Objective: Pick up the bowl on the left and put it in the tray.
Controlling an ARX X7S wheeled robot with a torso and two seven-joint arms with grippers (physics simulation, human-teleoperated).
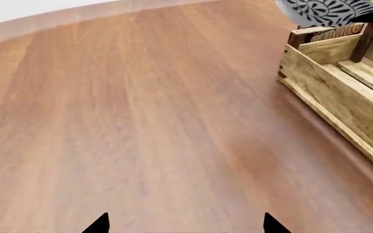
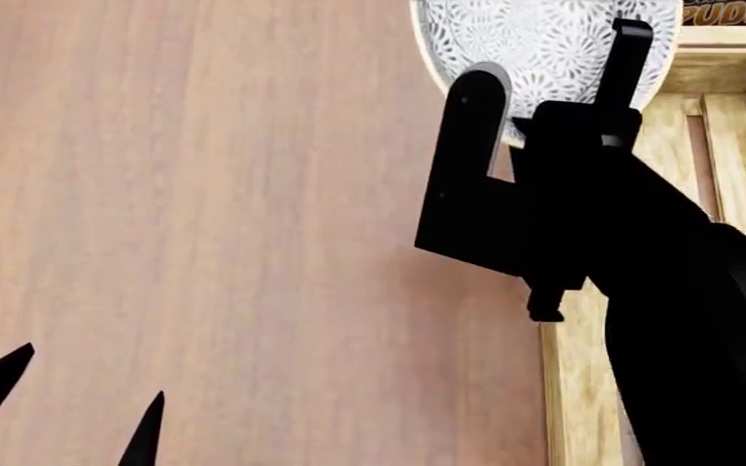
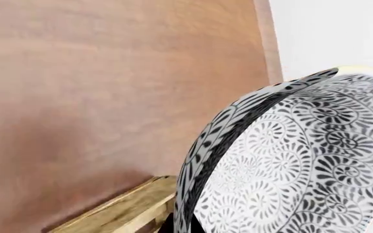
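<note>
The bowl [image 2: 528, 39], white with a dense grey-black floral pattern, hangs in the air with my right gripper [image 2: 548, 87] shut on its rim. One finger lies inside it and one outside. It is over the far end of the tray [image 2: 565, 388], a light-wood slatted crate at the right. In the right wrist view the bowl [image 3: 303, 160] fills the right part of the frame, with a corner of the tray [image 3: 115, 213] under it. The left wrist view shows the bowl [image 1: 329, 12] above the tray [image 1: 329, 77]. My left gripper [image 2: 88, 388] is open and empty, low over the table to the tray's left.
The brown wooden table [image 2: 218, 194] stretches to the left of the tray. A chocolate pudding box [image 2: 736, 12] lies just beyond the tray's far end. The table's far edge [image 1: 57, 19] meets a white background.
</note>
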